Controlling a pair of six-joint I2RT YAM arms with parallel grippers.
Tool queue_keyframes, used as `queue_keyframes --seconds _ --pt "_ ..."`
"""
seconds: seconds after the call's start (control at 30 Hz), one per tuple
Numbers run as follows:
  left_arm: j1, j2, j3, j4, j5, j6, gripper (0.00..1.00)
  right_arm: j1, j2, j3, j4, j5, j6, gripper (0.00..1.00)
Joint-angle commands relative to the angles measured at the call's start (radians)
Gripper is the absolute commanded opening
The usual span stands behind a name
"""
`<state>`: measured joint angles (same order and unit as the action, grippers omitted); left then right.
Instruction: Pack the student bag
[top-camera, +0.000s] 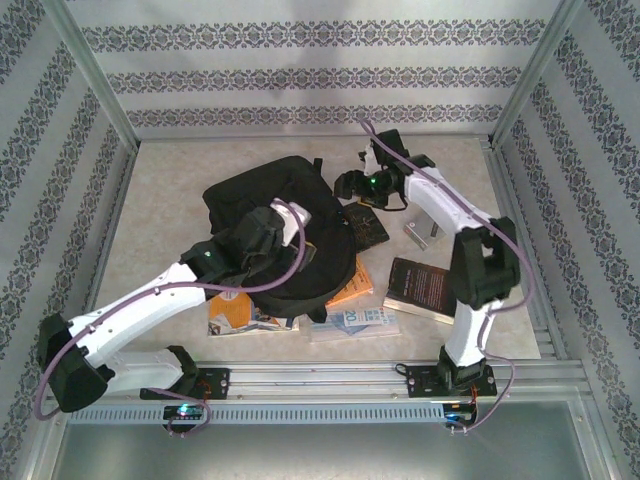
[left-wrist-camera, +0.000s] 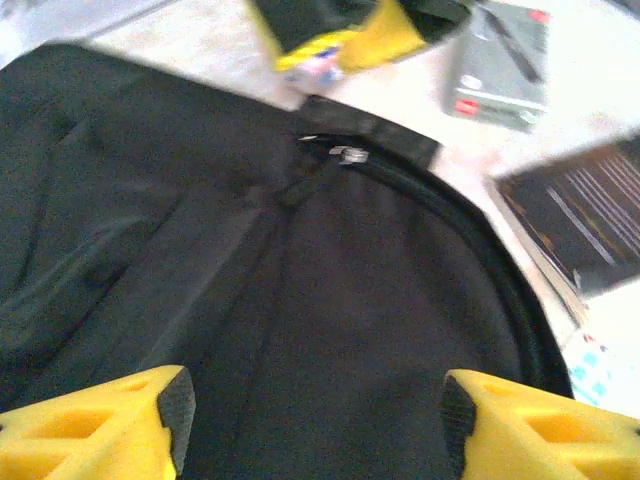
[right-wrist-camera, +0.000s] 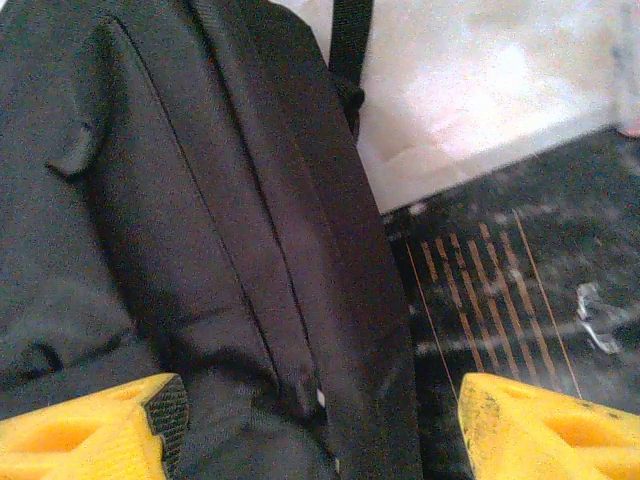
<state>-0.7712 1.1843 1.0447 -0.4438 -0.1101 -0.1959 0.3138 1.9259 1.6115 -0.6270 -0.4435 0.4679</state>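
The student bag (top-camera: 285, 225) is a large black fabric backpack lying flat in the middle of the table. My left gripper (top-camera: 272, 232) hovers over it, and its yellow fingers (left-wrist-camera: 100, 420) stand wide apart with only black fabric between them. The bag's zip pull (left-wrist-camera: 345, 153) lies ahead of it at the curved zip line. My right gripper (top-camera: 352, 186) is at the bag's far right edge, open, with its fingers (right-wrist-camera: 90, 425) straddling the bag's side (right-wrist-camera: 200, 200) and a dark striped book (right-wrist-camera: 500, 280). A black strap (right-wrist-camera: 350, 40) runs off the top.
Books ring the bag: an orange one (top-camera: 352, 285), a dark one (top-camera: 420, 285), a pale blue one (top-camera: 350, 320), one partly under the bag (top-camera: 240, 312), and the striped one (top-camera: 367, 226). A grey box (top-camera: 425, 232) lies near the right arm. Metal rails border the table.
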Motion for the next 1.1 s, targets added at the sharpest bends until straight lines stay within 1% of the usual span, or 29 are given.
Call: queue_keyframes --seconds 0.0,0.07,0.13,0.2,0.27,0.33,0.37,0.4,0.43,0.5,0.57,0.67,0.77,0.83,0.93,0.97,1.07 --pt "0.114 -0.082 -0.028 -0.106 -0.073 -0.349 0.69 -0.018 0.120 0.103 -0.047 -0.123 -0.042 0.73" --pt "0.212 -0.116 -0.054 -0.159 -0.010 -0.478 0.67 -0.004 0.190 0.169 -0.082 -0.149 -0.067 0.71" --pt "0.277 -0.123 -0.066 -0.208 0.043 -0.575 0.65 0.011 0.237 0.207 -0.107 -0.161 -0.087 0.65" --pt "0.313 -0.102 -0.056 -0.282 0.053 -0.627 0.63 0.018 0.249 0.208 -0.096 -0.172 -0.087 0.49" --pt "0.331 -0.066 -0.030 -0.391 0.003 -0.677 0.64 0.017 0.240 0.187 -0.063 -0.183 -0.068 0.26" --pt "0.353 -0.028 -0.013 -0.484 -0.032 -0.723 0.65 0.008 0.226 0.174 -0.029 -0.201 -0.044 0.09" --pt "0.370 -0.007 -0.012 -0.513 -0.033 -0.748 0.66 0.003 0.215 0.160 -0.004 -0.217 -0.027 0.04" --pt "0.386 0.006 -0.017 -0.525 -0.027 -0.764 0.66 -0.003 0.200 0.145 0.023 -0.230 -0.006 0.02" --pt "0.410 0.014 -0.032 -0.511 0.003 -0.777 0.66 -0.006 0.184 0.130 0.055 -0.242 0.015 0.02" --pt "0.447 0.018 -0.082 -0.421 0.102 -0.794 0.66 -0.009 0.162 0.118 0.083 -0.252 0.041 0.00" --pt "0.469 0.007 -0.139 -0.297 0.187 -0.808 0.62 -0.009 0.133 0.108 0.102 -0.256 0.069 0.00" --pt "0.470 -0.017 -0.176 -0.160 0.251 -0.812 0.61 -0.009 0.078 0.077 0.148 -0.267 0.116 0.00" --pt "0.472 -0.033 -0.154 -0.110 0.254 -0.795 0.61 -0.011 0.012 0.041 0.197 -0.282 0.160 0.00" --pt "0.474 -0.017 -0.122 -0.103 0.255 -0.781 0.62 -0.012 -0.038 0.010 0.238 -0.289 0.196 0.00" --pt "0.477 0.020 -0.057 -0.097 0.259 -0.755 0.62 -0.018 -0.138 -0.082 0.361 -0.294 0.280 0.00" --pt "0.476 0.032 -0.026 -0.099 0.251 -0.737 0.61 -0.020 -0.190 -0.141 0.429 -0.278 0.318 0.00" --pt "0.474 0.051 0.081 -0.149 0.200 -0.670 0.61 -0.029 -0.355 -0.349 0.626 -0.175 0.440 0.00"
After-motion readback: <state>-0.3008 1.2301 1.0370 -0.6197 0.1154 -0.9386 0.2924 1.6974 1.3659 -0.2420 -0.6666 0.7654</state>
